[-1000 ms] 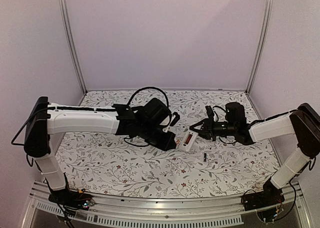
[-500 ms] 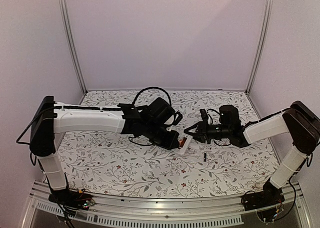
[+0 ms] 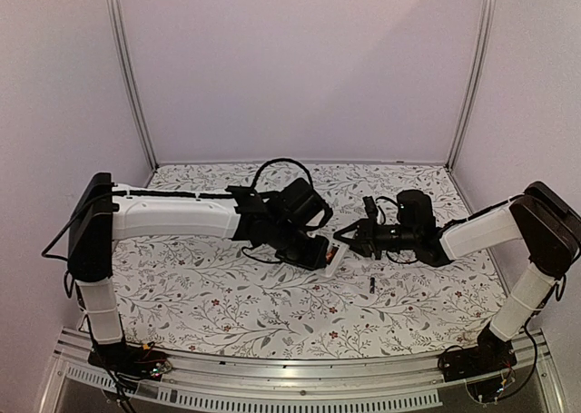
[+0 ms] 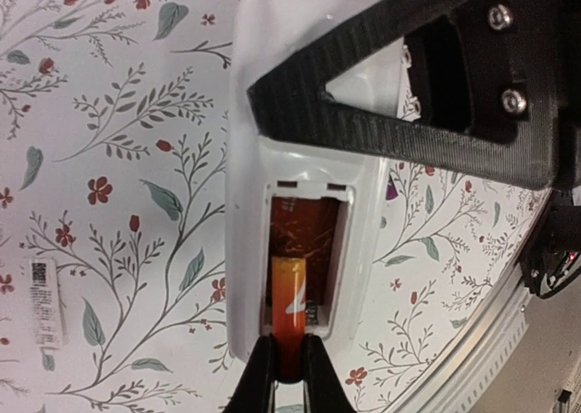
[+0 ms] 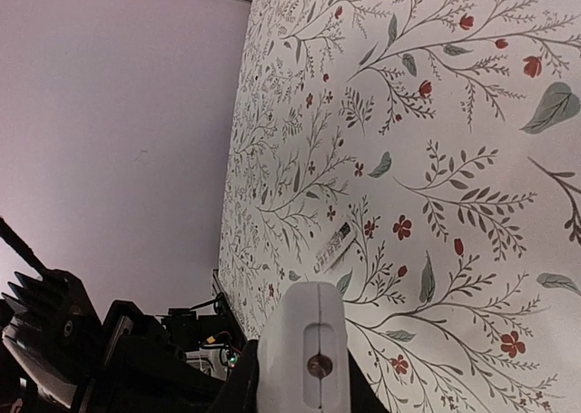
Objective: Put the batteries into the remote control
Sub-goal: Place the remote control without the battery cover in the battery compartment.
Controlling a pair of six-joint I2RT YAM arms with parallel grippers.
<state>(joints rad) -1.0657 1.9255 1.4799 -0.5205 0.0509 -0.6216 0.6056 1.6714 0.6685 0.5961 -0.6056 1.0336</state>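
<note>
Okay, the orange-red battery (image 4: 289,304) is lying nose-first in the open bay on the back of the remote control (image 4: 247,204), with its near end poking out over the bay's end wall. The left gripper has that near end pinched, thin black tips tight on either side. The bay looks reddish further in, and I can't tell from here how deep the cell sits.

The remote itself is clamped in the right gripper. On my left wrist feed one broad black finger (image 4: 399,113) lies across its white back, just past the bay (the other finger is hidden behind the body). From the top camera the two arms meet nose to nose over the middle of the floral table (image 3: 218,295), with the remote between them.

My right wrist feed gives only the remote's white end close up; the battery is out of sight behind it. The black battery (image 3: 372,284) lies alone on the table, to the near side of the right gripper and apart from it. A small white label (image 4: 43,288) lies flat on the table near the remote.
</note>
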